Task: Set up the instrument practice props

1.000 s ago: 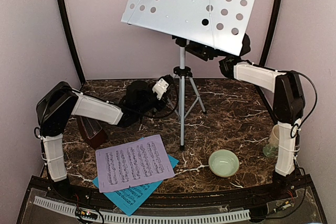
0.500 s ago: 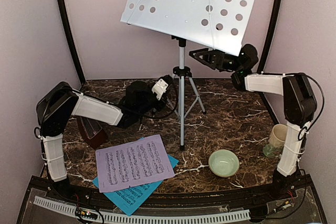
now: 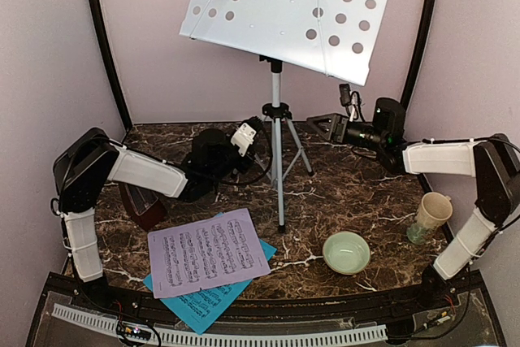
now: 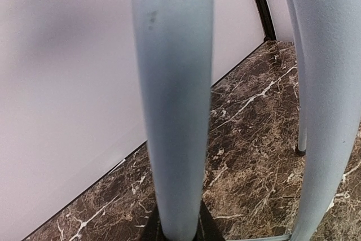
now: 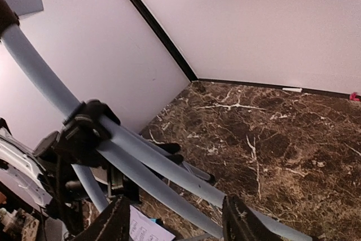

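Nearest, two sheet-music pages lie at the front left of the worktop (image 3: 366, 188), one lavender page (image 3: 210, 251) resting over one cyan page (image 3: 199, 305). To their right sit one pale green bowl (image 3: 347, 251) and, by the right edge, one cream mug (image 3: 431, 215). Behind the pages one reddish-brown metronome (image 3: 142, 202) sits half hidden by the left arm (image 3: 150, 170). Mid-worktop stands the single music stand (image 3: 280, 164), tripod legs spread, its white perforated panel (image 3: 288, 10) tilted high at the back. The left tool (image 3: 253, 132) is clamped narrow on one stand leg. The right tool (image 3: 321, 125) hangs just beside the legs, fingers apart, holding nothing. The worktop is dark brown marble with white veins — pale pinkish walls (image 3: 162, 79) and two black corner posts (image 3: 101, 38) enclose it.
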`<state>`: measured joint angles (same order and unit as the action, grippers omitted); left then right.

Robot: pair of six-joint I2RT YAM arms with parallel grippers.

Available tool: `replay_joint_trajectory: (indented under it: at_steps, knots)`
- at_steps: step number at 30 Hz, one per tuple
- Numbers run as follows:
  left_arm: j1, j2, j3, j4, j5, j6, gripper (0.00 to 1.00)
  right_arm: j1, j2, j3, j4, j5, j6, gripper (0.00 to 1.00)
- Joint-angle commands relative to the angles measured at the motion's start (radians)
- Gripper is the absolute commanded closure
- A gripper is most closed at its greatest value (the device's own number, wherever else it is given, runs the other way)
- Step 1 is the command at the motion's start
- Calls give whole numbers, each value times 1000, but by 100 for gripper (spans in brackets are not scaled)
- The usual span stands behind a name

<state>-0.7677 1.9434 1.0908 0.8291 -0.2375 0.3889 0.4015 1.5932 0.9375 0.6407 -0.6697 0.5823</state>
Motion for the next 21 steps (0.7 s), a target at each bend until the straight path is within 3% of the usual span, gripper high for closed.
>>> replay_joint_trajectory:
  at_steps: [1,4,21]
  knots:
    - [8,-45,-33,-82,-108,-39,100,63,-22,-47,-124,205,-90,51]
    - [7,-52,-35,-94,-135,-56,100,73,24,-57,-102,230,-63,58]
    - [-13,-81,-104,-87,-164,-108,100,144,206,100,-83,302,-12,65]
